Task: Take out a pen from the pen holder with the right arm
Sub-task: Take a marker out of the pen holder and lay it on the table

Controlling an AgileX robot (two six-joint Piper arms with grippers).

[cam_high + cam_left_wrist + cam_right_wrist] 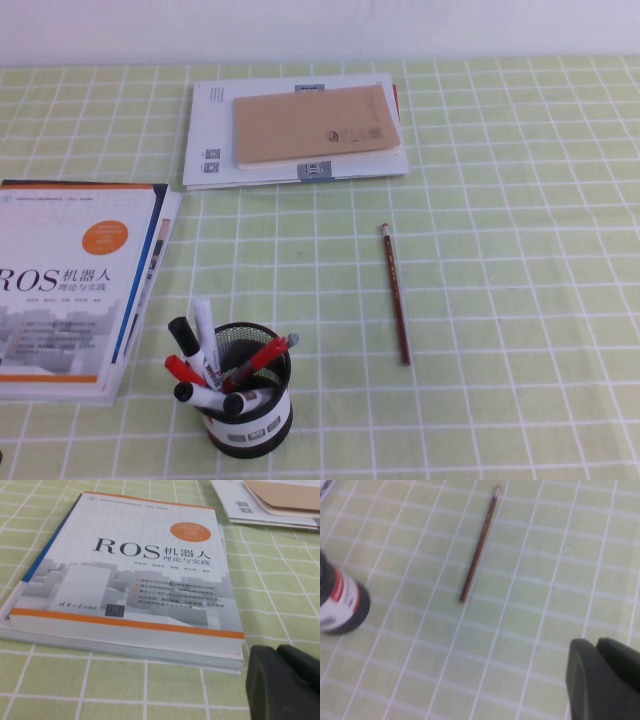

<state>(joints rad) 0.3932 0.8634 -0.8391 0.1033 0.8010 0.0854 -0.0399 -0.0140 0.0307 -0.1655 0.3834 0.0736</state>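
Bright, even; right wrist seemingly blurred

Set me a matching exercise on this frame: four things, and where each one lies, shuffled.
1 pencil
2 pen holder
3 ROS book
4 brown notebook

A on the white papers, far side
B near edge, holding markers
C on the cloth's left side
D flat, right of the pen holder

Pairs: 1-D, 2-B, 3-C, 4-A.

Left gripper hangs beside the ROS book; right gripper, shut, hangs above the cloth near the pencil.
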